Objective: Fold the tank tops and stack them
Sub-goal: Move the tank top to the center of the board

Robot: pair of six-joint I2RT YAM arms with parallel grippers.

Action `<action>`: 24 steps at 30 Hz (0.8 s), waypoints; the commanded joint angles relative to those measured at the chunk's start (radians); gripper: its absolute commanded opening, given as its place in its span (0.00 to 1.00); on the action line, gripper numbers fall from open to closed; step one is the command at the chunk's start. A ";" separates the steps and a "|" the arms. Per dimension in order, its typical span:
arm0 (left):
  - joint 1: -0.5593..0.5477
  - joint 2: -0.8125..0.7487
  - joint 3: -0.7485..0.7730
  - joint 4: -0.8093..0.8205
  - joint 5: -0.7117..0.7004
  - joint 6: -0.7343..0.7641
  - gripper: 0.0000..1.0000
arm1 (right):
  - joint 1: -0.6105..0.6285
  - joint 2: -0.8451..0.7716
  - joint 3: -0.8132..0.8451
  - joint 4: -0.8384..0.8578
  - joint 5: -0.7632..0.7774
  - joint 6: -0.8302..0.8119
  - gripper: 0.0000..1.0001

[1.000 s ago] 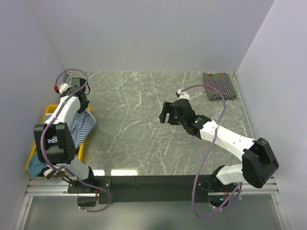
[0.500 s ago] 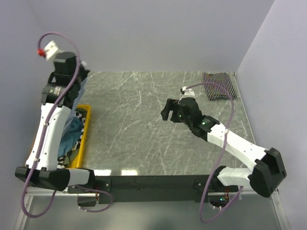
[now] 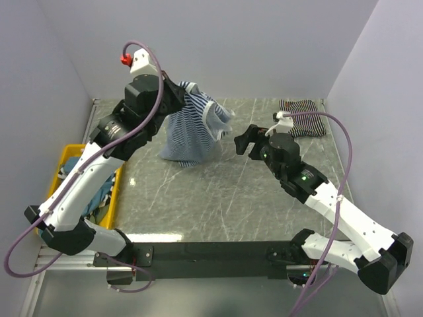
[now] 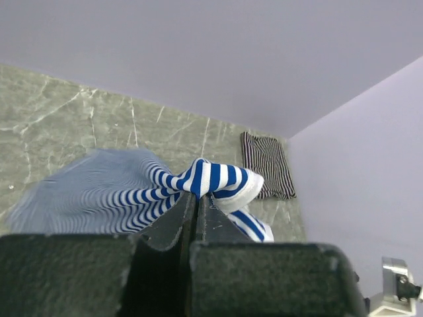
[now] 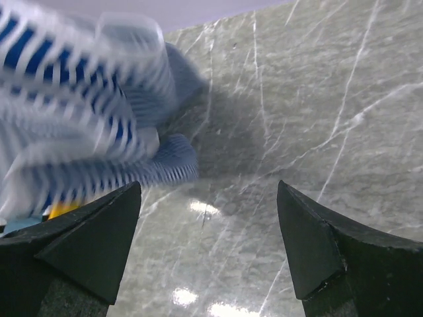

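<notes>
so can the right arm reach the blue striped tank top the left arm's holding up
Probably yes: the open right end effector faces the blue-and-white tank top hanging from the left end effector, nothing between them.

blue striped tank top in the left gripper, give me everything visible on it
The blue-and-white tank top is soft fabric with thin horizontal stripes and white trim. The left gripper, shut, pinches a bunched edge, so it hangs crumpled over the marble table; whether its bottom touches the table is unclear. The open right gripper is beside it, apart.
</notes>
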 commanded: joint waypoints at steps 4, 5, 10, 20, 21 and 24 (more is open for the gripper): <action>0.001 -0.017 -0.120 0.094 0.038 -0.047 0.01 | -0.009 0.001 -0.004 0.016 0.045 -0.003 0.90; 0.002 -0.042 -0.157 0.108 0.044 -0.056 0.01 | -0.010 0.010 -0.019 0.019 0.045 0.003 0.90; 0.039 -0.092 -0.322 0.191 0.154 -0.076 0.00 | -0.009 0.038 -0.077 0.066 0.008 0.020 0.89; 0.039 -0.085 -0.263 0.176 0.227 -0.024 0.01 | 0.000 0.136 -0.214 0.385 -0.240 -0.047 0.90; 0.039 -0.089 -0.265 0.176 0.228 -0.024 0.01 | -0.001 0.160 -0.215 0.445 -0.251 -0.060 0.91; 0.039 -0.105 -0.268 0.170 0.234 -0.022 0.01 | -0.042 0.264 -0.206 0.546 -0.303 -0.074 0.92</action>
